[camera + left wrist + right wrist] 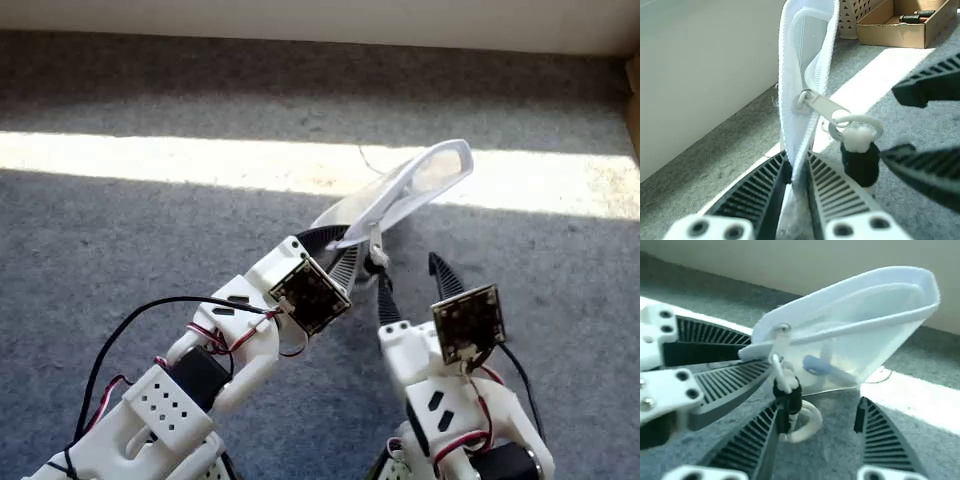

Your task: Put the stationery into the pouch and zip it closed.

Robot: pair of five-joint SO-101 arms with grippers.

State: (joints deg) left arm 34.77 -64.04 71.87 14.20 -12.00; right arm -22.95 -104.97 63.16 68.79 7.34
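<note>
I see a white, see-through pouch (865,325) with a blue item (815,365) inside. Its zip pull (822,105) is silver with a black bead (860,162). The right end effector (821,410) has black ridged fingers (890,440); the carpet (150,250) is flecked grey.

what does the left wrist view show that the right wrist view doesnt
Left wrist view, not the right: a cardboard box farther off on the carpet, with a pale perforated basket beside it.
Right wrist view, not the left: a blue item inside the pouch, seen through its clear side.
Both: the white pouch, the left pincer shut on its edge, the zip pull with its ring and black toggle, and the right pincer open beside that toggle.
</note>
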